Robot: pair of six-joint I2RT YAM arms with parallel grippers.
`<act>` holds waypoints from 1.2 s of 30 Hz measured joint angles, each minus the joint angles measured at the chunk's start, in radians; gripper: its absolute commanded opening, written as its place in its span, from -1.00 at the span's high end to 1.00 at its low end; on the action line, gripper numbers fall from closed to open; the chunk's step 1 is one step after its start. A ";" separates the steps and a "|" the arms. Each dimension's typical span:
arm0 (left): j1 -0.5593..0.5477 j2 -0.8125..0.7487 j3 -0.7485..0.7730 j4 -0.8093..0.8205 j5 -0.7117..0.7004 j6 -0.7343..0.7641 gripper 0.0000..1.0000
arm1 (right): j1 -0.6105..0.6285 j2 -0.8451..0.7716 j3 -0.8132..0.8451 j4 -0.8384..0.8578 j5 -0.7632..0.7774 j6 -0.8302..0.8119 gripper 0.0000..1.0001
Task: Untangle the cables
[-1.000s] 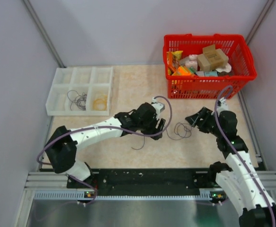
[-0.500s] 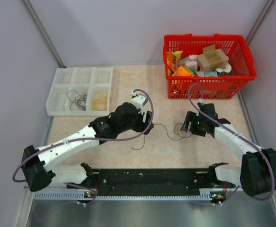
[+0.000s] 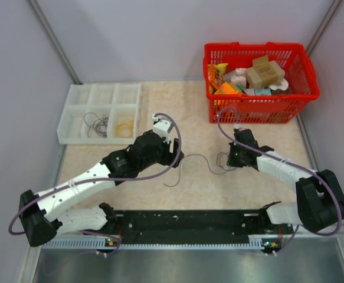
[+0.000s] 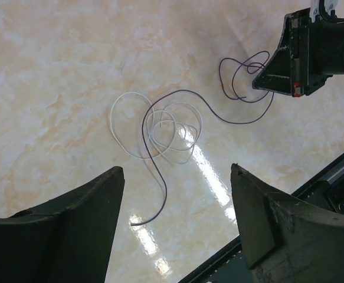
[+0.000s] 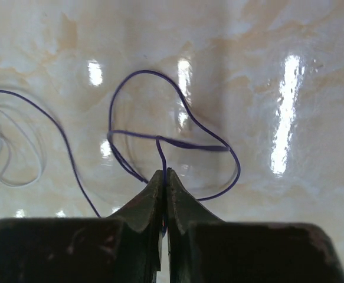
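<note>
A thin dark purple cable (image 4: 183, 93) snakes across the table over a whitish cable (image 4: 160, 132) coiled in loose loops. One purple end (image 4: 135, 223) lies free near my left gripper (image 4: 176, 171), which hovers open above the coil with nothing between its fingers. The other end curls into loops (image 5: 177, 103) in front of my right gripper (image 5: 164, 174), which is shut on a strand of that purple cable. Seen from above, the purple cable (image 3: 196, 157) runs between my left gripper (image 3: 180, 157) and my right gripper (image 3: 228, 159).
A white divided tray (image 3: 110, 105) at the back left holds a dark wire (image 3: 95, 124) and a yellowish wire (image 3: 124, 127) in separate compartments. A red basket (image 3: 254, 47) full of packets stands at the back right. A black rail (image 3: 183, 223) runs along the near edge.
My right gripper has come down to the purple loops and shut on a strand. My left arm has drawn back to the left, away from the cables, still open.
</note>
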 measured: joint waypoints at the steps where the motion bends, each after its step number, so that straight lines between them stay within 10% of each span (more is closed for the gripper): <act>1: 0.001 -0.005 0.000 0.000 -0.002 -0.002 -0.54 | 0.005 -0.010 0.003 0.000 0.003 -0.001 1.00; 12: 0.257 -0.212 -0.090 0.076 0.181 -0.116 -0.49 | 0.058 -0.261 0.389 -0.018 -0.111 -0.032 1.00; 23: 0.272 -0.639 -0.065 -0.019 -0.102 -0.136 -0.43 | 0.401 0.018 0.976 0.124 -0.265 0.061 1.00; 36: 0.272 -0.790 0.058 -0.186 -0.312 -0.099 -0.54 | 0.578 0.198 0.911 0.272 -0.249 0.087 1.00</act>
